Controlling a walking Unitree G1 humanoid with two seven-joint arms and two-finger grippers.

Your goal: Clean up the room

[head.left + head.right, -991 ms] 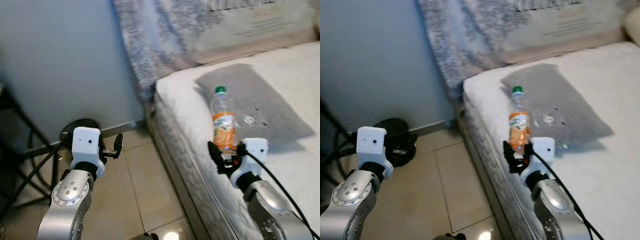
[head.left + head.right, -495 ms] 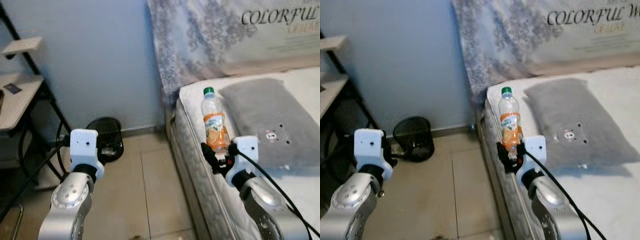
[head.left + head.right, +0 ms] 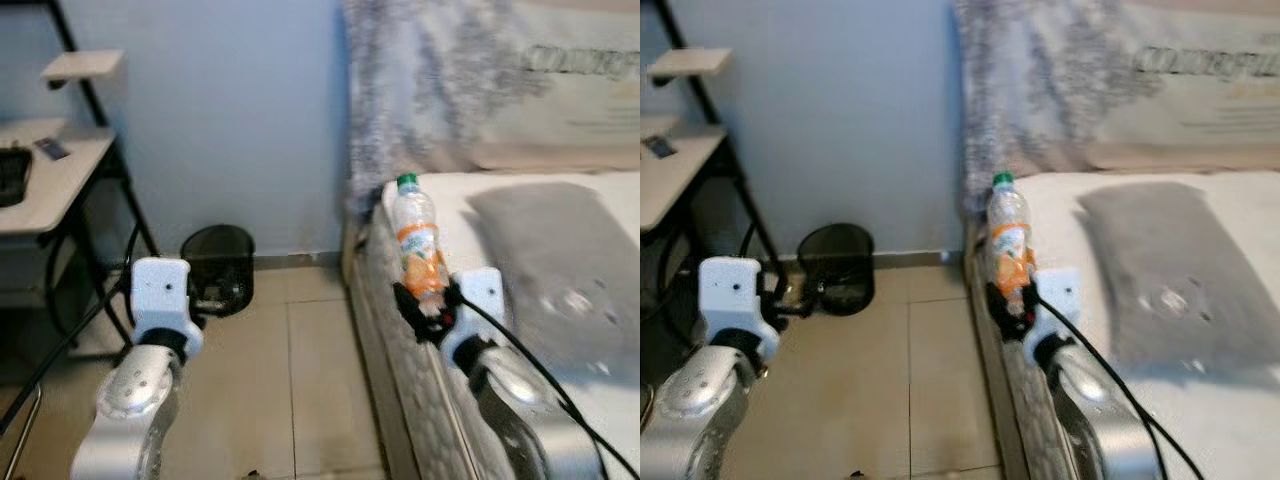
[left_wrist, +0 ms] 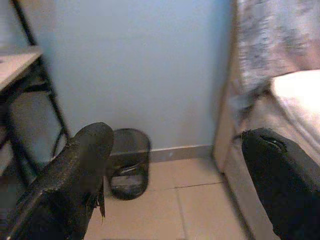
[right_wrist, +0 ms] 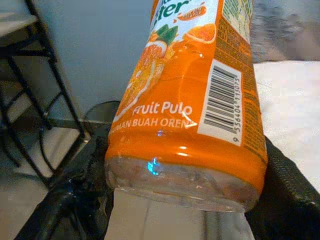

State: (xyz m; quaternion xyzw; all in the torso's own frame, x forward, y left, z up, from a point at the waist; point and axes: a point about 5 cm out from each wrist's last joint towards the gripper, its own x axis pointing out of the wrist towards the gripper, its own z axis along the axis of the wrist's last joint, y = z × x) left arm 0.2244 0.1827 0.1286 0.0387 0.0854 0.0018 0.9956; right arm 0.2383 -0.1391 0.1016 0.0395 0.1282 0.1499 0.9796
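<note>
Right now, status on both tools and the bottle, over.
Right tool shut on clear orange-labelled plastic bottle, held upright beside the white mattress edge. Left tool open, empty. Black mesh wastebasket ahead by the wall.

A clear bottle (image 3: 418, 245) with a green cap and an orange label sits between black fingers (image 5: 75, 197). Behind it are a pale blue wall (image 3: 220, 120), a grey pillow (image 3: 560, 260), a white bed (image 3: 1240, 400), a black wastebasket (image 3: 837, 266) and beige floor tiles (image 3: 290, 400).

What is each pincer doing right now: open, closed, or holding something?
Left pincer: open, holding nothing, above the floor facing the black bin.
Right pincer: closed on the orange drink bottle, held upright beside the bed.
</note>
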